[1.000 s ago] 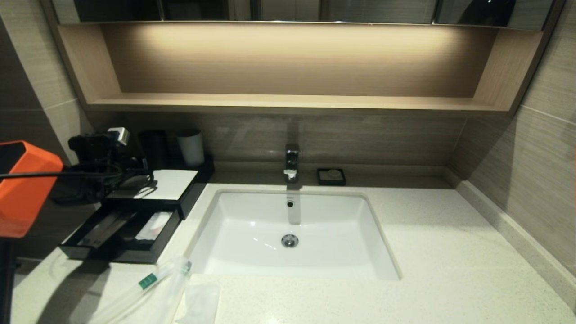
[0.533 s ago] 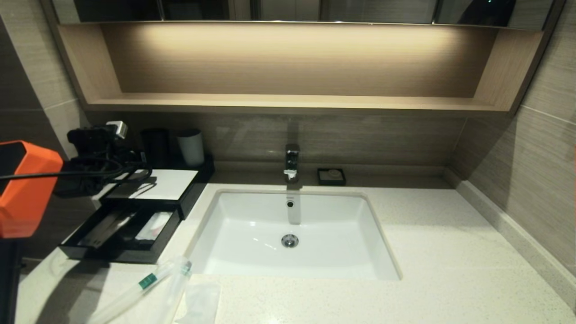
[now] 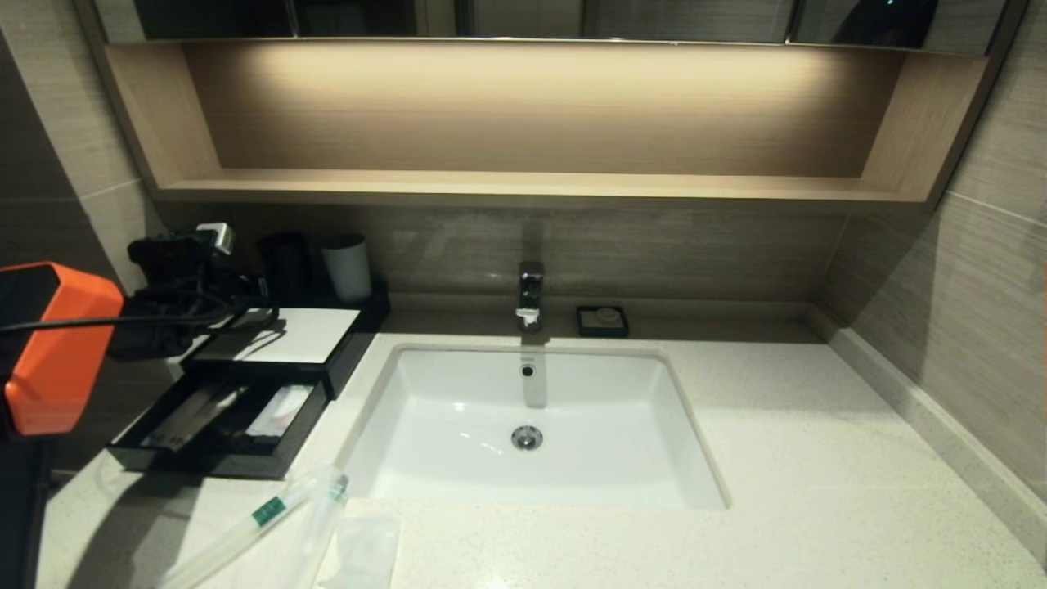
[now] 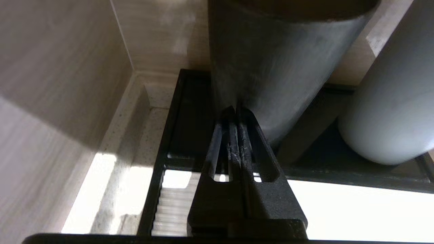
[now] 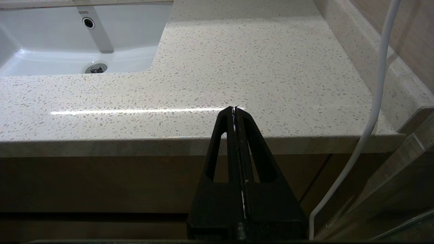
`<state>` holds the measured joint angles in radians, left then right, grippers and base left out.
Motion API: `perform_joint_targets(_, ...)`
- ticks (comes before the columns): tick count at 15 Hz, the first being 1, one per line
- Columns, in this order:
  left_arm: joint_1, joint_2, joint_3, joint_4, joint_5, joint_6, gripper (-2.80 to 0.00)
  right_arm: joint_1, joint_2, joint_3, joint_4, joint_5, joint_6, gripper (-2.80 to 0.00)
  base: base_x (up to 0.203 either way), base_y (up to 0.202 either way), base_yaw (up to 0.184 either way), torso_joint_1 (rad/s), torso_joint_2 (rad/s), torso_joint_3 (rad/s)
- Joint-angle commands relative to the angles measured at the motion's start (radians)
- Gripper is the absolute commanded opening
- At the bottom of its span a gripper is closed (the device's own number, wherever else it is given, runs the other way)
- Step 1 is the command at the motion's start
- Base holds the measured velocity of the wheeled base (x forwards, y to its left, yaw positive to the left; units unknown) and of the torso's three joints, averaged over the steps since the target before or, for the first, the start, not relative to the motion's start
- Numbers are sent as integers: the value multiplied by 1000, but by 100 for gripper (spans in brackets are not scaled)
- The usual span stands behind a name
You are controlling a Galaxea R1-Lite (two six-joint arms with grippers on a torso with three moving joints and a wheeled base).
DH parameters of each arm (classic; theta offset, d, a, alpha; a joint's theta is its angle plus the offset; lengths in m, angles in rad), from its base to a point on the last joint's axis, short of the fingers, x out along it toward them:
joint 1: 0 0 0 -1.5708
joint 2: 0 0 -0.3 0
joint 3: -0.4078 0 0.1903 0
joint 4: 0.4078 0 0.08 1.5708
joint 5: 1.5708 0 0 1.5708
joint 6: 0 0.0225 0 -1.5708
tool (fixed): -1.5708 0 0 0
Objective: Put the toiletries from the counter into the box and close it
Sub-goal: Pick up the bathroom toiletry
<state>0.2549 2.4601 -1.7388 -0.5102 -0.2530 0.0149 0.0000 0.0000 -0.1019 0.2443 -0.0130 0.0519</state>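
The black box (image 3: 331, 372) stands at the counter's (image 3: 777, 458) back left, its white top panel (image 3: 307, 335) bare and its drawer (image 3: 143, 458) pulled out. A slim packet (image 3: 190, 417) and a white sachet (image 3: 278, 409) lie in the drawer's compartments. On the counter in front lie long clear packets, one with a green label (image 3: 268, 512), and a flat sachet (image 3: 360, 550). My left gripper (image 3: 260, 317) hovers shut and empty over the back of the box top, its tips (image 4: 236, 110) close to the dark grey cup (image 4: 271, 67). My right gripper (image 5: 234, 109) is shut, parked above the counter top, out in front of its front edge.
A dark grey cup (image 3: 282, 266) and a pale grey cup (image 3: 348, 266) stand in a black tray behind the box. The white sink (image 3: 532, 425) with its tap (image 3: 530, 294) fills the middle. A small black soap dish (image 3: 602, 321) sits behind it. A wooden shelf (image 3: 532, 188) overhangs the back.
My left arm has shifted slightly, and its gripper has lifted a little off the box top. The toiletries and drawer have not moved.
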Motion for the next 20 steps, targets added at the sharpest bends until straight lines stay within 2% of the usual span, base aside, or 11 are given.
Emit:
perform_joint_targets(1,10,-61,46,-4,-2,2,-280,0,2,-1,1,0,0,-280,0,0,0,0,0,0)
perform_joint_targets(4,18,-200,200,-8,-1,13,-280,0,2,0,1,-1,0,-280,0,0,0,0,0,0)
perform_joint_targets(8,16,-452,510,-16,21,43,-280,0,0,1,1,0,0,-280,0,0,0,0,0,0)
perform_joint_targets(11,-18,-648,683,56,121,84,-280,0,1,-1,1,-1,0,-280,0,0,0,0,0,0)
perform_joint_targets(14,-109,-796,884,81,157,122,-280,0,0,-1,1,-1,0,-280,0,0,0,0,0,0)
perform_joint_targets(15,-147,-840,939,84,194,123,-280,0,2,-1,1,0,0,-280,0,0,0,0,0,0)
perform_joint_targets(16,-189,-866,969,88,275,115,-280,0,2,1,1,-1,0,-280,0,0,0,0,0,0)
perform_joint_targets(18,-296,-907,1004,121,399,60,-280,1,2,1,1,0,0,-280,0,0,0,0,0,0)
perform_joint_targets(20,-384,-975,1024,254,445,-34,-280,0,2,-1,0,0,0,-280,0,0,0,0,0,0)
